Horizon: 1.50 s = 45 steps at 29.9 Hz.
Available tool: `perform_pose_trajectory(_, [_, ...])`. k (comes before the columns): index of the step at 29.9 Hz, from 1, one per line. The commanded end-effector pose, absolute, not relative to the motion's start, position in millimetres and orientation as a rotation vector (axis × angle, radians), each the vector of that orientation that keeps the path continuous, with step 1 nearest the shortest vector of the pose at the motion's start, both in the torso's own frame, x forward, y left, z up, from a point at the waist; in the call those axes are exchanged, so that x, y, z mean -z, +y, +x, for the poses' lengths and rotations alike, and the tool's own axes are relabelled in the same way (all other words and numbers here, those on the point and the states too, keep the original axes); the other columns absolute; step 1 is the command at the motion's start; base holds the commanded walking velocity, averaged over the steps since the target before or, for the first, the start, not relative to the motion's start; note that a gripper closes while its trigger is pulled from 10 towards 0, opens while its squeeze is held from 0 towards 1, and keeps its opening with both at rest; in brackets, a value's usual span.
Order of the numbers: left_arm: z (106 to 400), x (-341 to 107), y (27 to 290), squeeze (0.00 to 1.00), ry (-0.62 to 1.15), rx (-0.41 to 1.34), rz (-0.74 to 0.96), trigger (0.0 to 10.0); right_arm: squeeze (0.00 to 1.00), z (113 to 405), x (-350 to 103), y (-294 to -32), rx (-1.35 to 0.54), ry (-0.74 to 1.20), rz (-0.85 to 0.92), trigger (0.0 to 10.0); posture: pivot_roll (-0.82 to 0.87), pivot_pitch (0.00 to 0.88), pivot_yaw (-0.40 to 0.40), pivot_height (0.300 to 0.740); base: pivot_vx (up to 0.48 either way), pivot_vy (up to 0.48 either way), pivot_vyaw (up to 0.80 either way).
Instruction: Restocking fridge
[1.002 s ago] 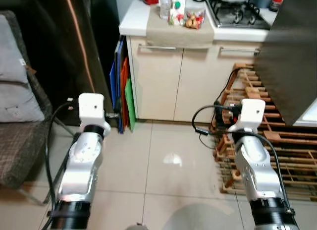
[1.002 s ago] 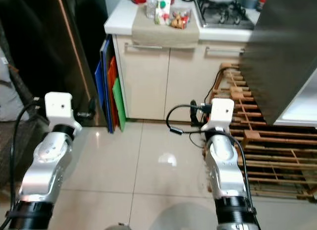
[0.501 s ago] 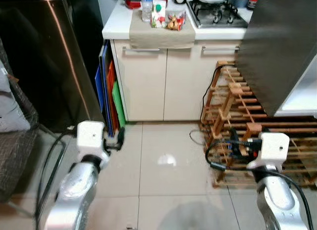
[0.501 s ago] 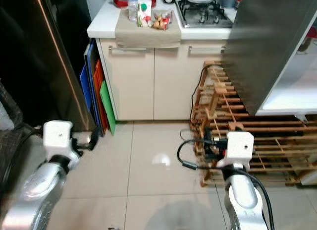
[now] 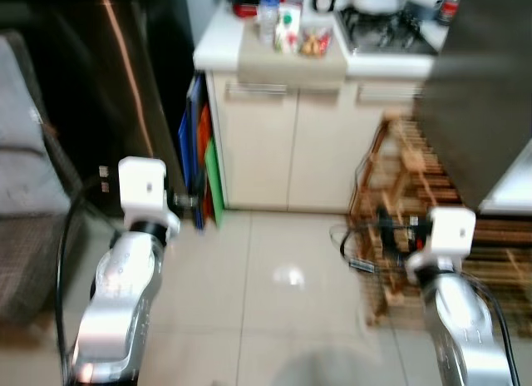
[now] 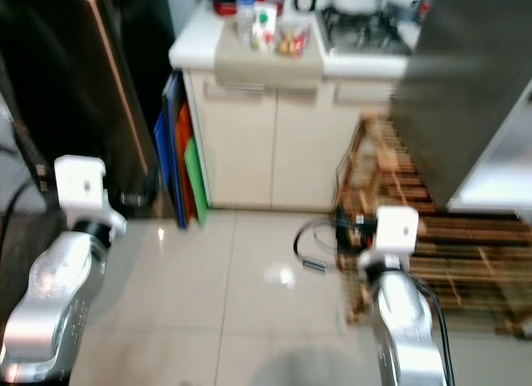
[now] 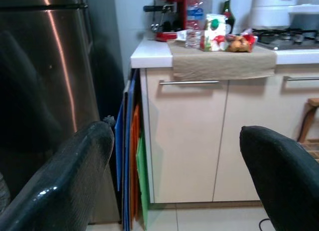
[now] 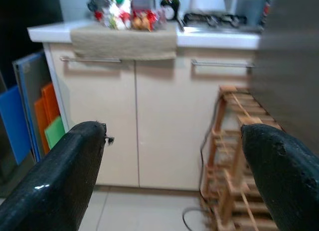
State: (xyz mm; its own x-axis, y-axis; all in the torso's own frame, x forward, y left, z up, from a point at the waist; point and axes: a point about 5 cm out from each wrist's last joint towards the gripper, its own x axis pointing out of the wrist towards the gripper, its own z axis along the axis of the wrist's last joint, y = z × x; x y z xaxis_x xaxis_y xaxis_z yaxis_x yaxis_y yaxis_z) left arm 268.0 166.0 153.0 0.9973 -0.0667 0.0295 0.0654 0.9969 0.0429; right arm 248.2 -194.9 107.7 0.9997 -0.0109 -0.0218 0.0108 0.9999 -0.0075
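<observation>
both grippers, left gripper (image 7: 174,186) and right gripper (image 8: 172,183), wide, empty; groceries (image 5: 291,32) on counter (image 5: 218,43) ahead, beyond both; left gripper nearer counter's fridge-side end.

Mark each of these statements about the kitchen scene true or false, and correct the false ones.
1. A beige cloth hangs over the front edge of the white counter. True.
2. The left gripper is shut on a bottle. False: its fingers stand wide apart with nothing between them.
3. Blue, orange and green boards stand on edge between the dark fridge and the cream cabinet. True.
4. The wooden rack sits on top of the counter. False: it rests on the floor, beside the cabinet.
5. The right gripper is open. True.
6. A gas hob sits on the counter. True.
</observation>
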Motion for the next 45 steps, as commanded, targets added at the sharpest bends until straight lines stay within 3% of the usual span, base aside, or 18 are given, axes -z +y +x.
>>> perform_pose_trajectory(1, [272,-155,167,0.0,-0.038,0.06,0.049,10.0,0.0,250,-109,-194,0.0,0.015,0.0,10.0,-0.07,0.0,0.036,0.74,0.48,0.0,0.0])
perform_pose_trajectory(15, [296,-166,156,0.0,-0.082,0.139,0.059,10.0,0.0,267,-117,-182,-0.038,-0.035,-0.01,10.0,-0.07,0.0,0.042,0.74,0.48,0.0,0.0])
perform_pose_trajectory(45, [305,-167,146,0.0,-0.113,0.199,0.044,10.0,0.0,273,-126,-176,-0.031,-0.073,-0.033,10.0,-0.08,0.0,0.042,0.74,0.48,0.0,0.0])
